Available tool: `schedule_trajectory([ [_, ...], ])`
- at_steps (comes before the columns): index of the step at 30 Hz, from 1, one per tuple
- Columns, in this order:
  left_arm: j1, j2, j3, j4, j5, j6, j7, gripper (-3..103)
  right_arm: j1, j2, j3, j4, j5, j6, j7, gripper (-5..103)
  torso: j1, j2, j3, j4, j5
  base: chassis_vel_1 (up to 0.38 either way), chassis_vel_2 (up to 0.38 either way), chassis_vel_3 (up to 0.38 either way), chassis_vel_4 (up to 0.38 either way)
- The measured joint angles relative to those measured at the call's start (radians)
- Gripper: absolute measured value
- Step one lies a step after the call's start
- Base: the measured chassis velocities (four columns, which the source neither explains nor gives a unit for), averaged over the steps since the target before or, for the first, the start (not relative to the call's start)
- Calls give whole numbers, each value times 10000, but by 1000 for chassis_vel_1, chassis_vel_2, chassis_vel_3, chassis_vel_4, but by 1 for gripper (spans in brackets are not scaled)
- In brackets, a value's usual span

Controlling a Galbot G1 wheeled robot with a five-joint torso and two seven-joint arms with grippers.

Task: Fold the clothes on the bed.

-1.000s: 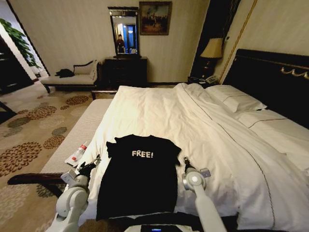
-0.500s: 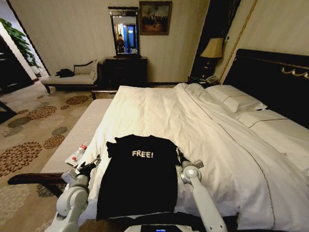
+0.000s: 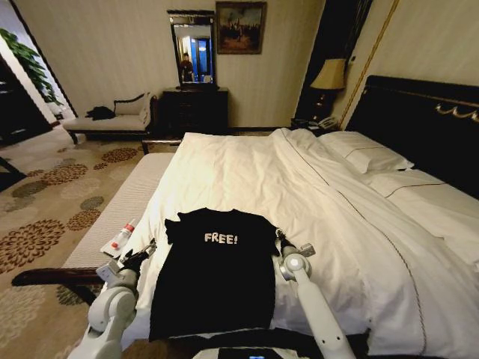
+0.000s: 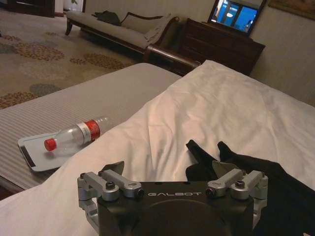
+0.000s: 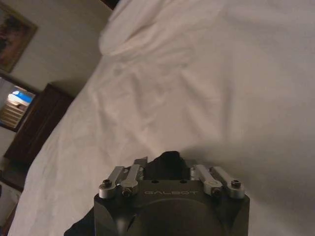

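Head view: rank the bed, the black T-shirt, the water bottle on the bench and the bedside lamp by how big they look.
1. bed, by far the largest.
2. black T-shirt.
3. bedside lamp.
4. water bottle.
The lamp sits farther from the camera, so its lead over the bottle reflects apparent size only.

Around me the room was dim, its pale walls [image 3: 112, 45] striped. A floral carpet [image 3: 52, 202] covered the floor on my left. A dark dresser [image 3: 194, 111] stood at the far wall under a mirror [image 3: 192, 51] and a framed painting [image 3: 240, 28]. A chaise lounge [image 3: 108, 120] sat nearby, and a bedside lamp [image 3: 329, 76] glowed.
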Motion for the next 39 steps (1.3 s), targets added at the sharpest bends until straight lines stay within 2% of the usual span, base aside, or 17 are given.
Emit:
schedule_trajectory([
  [1, -4, -1, 3, 16, 0, -6, 2, 100, 5, -15, -37, -9, -99, 57, -73, 35, 0, -1, 0, 0, 0, 0, 0, 0, 0],
  [3, -7, -2, 4, 24, 0, -10, 4, 100, 6, -23, -59, -8, -153, 92, -107, 35, 0, 0, 0, 1, 0, 0, 0, 0, 0],
  [6, -25, -5, 3, 74, 1, -36, 11, 100, 8, -64, -220, 39, -485, 331, -408, 19, 0, 0, 0, 0, 0, 0, 0, 0, 0],
  [7, -25, -5, 3, 74, 1, -36, 11, 100, 8, -64, -220, 39, -485, 331, -408, 19, 0, 0, 0, 0, 0, 0, 0, 0, 0],
  [10, -54, -20, 1, 106, 0, -41, 13, 100, 9, -78, -420, 82, -626, 402, -527, 3, 0, 0, 0, 0, 0, 0, 0, 0, 0],
  [15, -79, -52, 17, 178, 2, -51, 14, 100, 1, -77, -963, 130, -1216, 684, -962, 0, 1, 0, 0, 0, -1, 0, 0, 0, 0],
  [23, -88, -161, 54, 235, 40, -62, 19, 100, 197, 119, -2420, -210, -2072, 1255, -1738, 0, -1, 0, -1, 1, -1, 0, 0, 0, 0],
  [26, -80, -162, 40, 236, 41, -63, 19, 100, 335, 222, -2708, -419, -2265, 1373, -1813, 0, -1, 0, -1, 1, -2, 0, 0, 0, 0],
  [32, -36, -82, -89, 251, 36, -83, 20, 100, 487, 405, -3302, -727, -3239, 1555, -1849, 2, -1, -1, 0, 1, -1, 0, 0, 0, 0],
  [34, -35, -75, -103, 290, 34, -105, 20, 100, 295, 301, -3433, -317, -3398, 1729, -2095, 13, -1, 0, 0, 0, -1, 0, 0, 0, 0],
  [35, -35, -75, -103, 290, 34, -105, 20, 100, 295, 301, -3433, -317, -3398, 1729, -2095, 13, -1, 0, 0, 0, -1, 0, 0, 0, 0],
  [38, -69, -119, -55, 373, 49, -127, 21, 100, -163, 54, -3560, 756, -3293, 1993, -2447, 29, -1, 0, 0, 0, -1, 0, 0, 0, 0],
  [39, -91, -143, -26, 389, 56, -129, 21, 100, -296, -4, -3537, 1115, -3149, 2047, -2533, 29, -1, 0, -1, 0, -1, 0, 0, 0, 0],
])
